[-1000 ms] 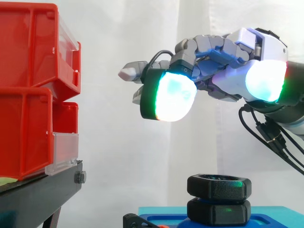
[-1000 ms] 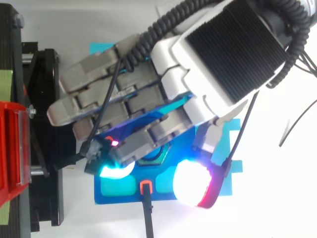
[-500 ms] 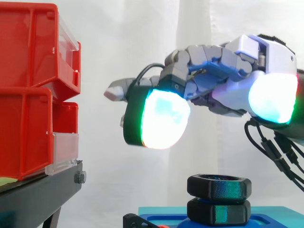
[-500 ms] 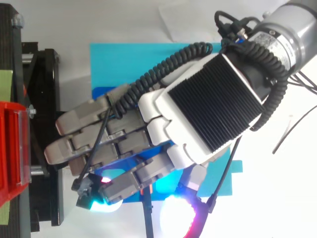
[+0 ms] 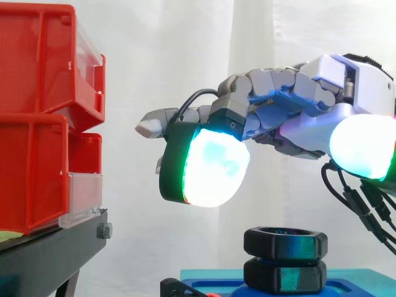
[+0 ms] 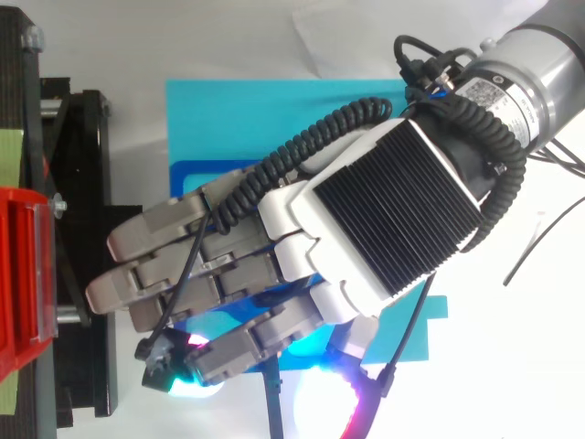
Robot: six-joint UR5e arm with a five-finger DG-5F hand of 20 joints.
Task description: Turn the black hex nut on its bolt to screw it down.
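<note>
The black hex nut [image 5: 284,243] sits on a second black hex piece [image 5: 284,276] on the blue base [image 5: 352,281]. My hand [image 5: 303,117] hovers well above the nut without touching it. Its fingers stretch out to the left, nearly straight, and hold nothing. One glowing pad [image 5: 210,167] hangs up and to the left of the nut. In the top view my hand [image 6: 384,219] covers the middle of the blue base [image 6: 238,119] and hides the nut.
Red bins [image 5: 43,117] are stacked on a black stand [image 5: 55,253] at the left, a short way beyond my fingertips. In the top view the stand [image 6: 73,229] and a red bin [image 6: 18,274] run along the left edge. A white curtain hangs behind.
Over the last second my hand drifted left toward the bins and its fingers kept their shape. In the last half second it barely moved. The nut stayed still.
</note>
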